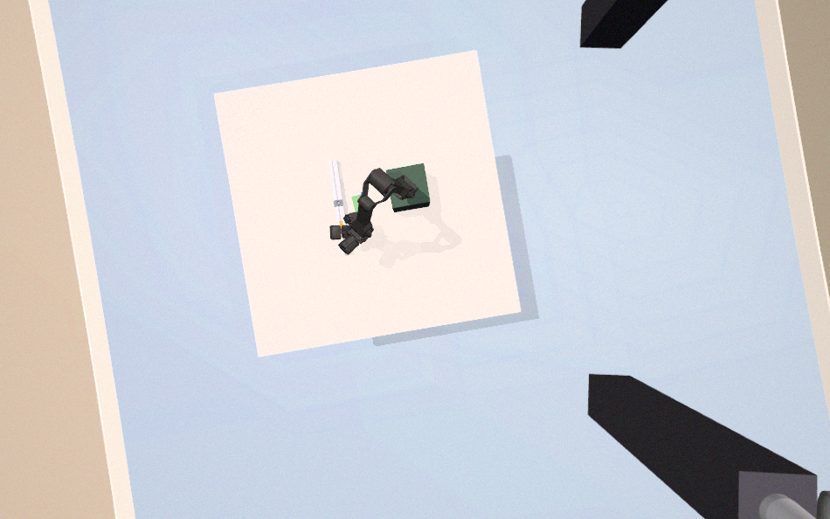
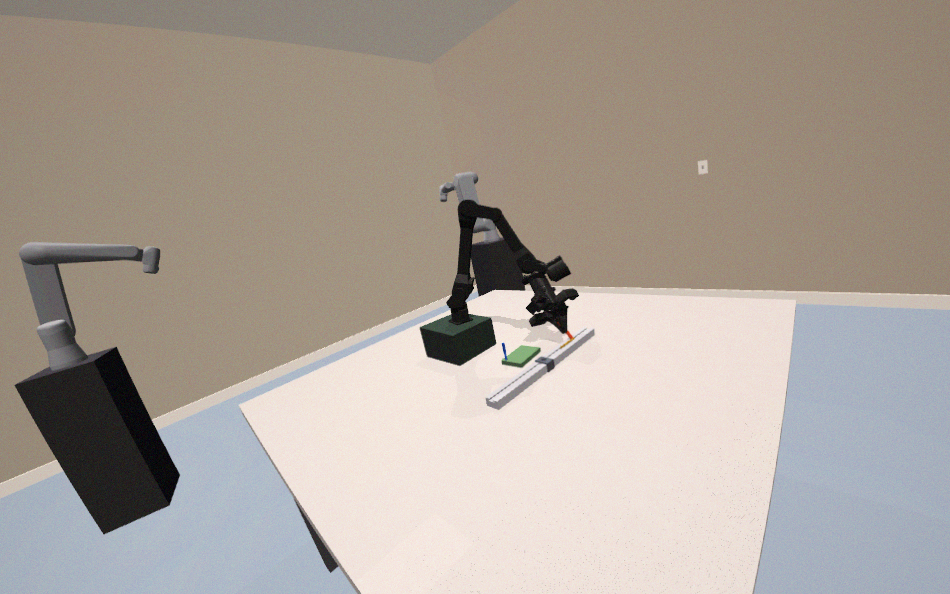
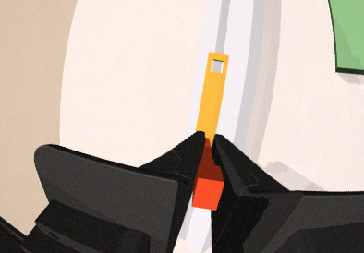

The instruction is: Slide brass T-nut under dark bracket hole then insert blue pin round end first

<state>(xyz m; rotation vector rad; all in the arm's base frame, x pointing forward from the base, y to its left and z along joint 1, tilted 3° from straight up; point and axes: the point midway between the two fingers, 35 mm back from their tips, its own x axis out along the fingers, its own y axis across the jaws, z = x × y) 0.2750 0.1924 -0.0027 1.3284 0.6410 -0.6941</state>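
My gripper is shut on the orange handle of the brass T-nut. The nut, with a square hole near its far end, is over the aluminum rail, roughly in line with the slot. Its full width shows; I cannot tell whether it touches the rail. The dark bracket sits across the rail, away from the nut. The blue pin stands up, leaning slightly, at the green tray.
The arm stands on a dark green block behind the tray. The white table carries the rail. Grey arms on dark pedestals stand off the table.
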